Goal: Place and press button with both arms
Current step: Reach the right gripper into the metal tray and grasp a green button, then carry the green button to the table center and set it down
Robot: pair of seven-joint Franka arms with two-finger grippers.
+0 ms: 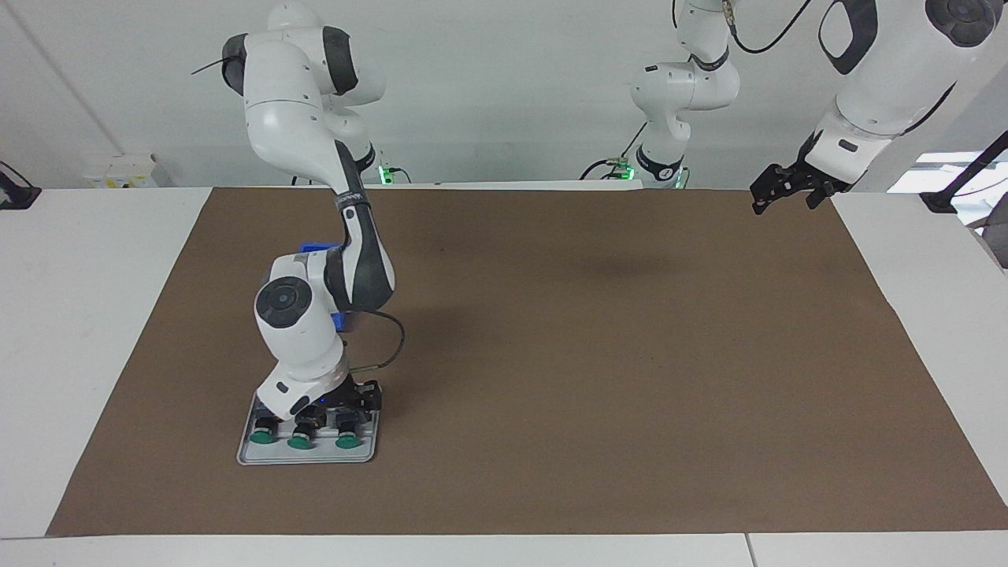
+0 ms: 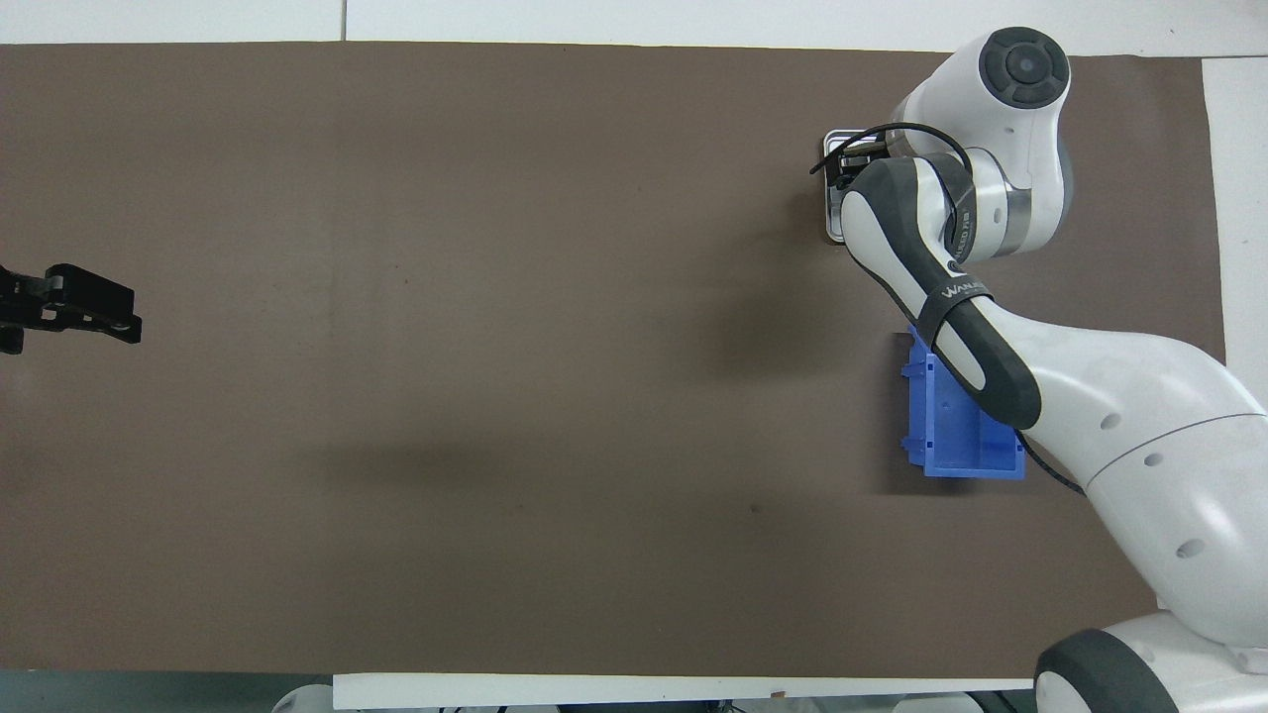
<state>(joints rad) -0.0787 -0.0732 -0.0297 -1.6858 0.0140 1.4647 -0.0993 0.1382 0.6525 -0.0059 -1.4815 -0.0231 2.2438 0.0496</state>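
Two arms are seen over the brown mat (image 1: 551, 354). The right gripper (image 1: 346, 403) is lowered onto the grey tray (image 1: 309, 453) with three green buttons (image 1: 301, 442); its fingers are open, but whether they are moving cannot be told. The left gripper (image 1: 787, 189) waits spread, raised at the mat's edge.

Bright even light, soft shadows on mat (image 1: 551, 354), perhaps slight blur.

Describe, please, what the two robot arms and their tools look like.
Both arms, the right arm and the left arm, have glossy white shells with dark grey joint caps. The right arm's forearm carries white lettering and a thin black cable. The right tool and the left tool are black.
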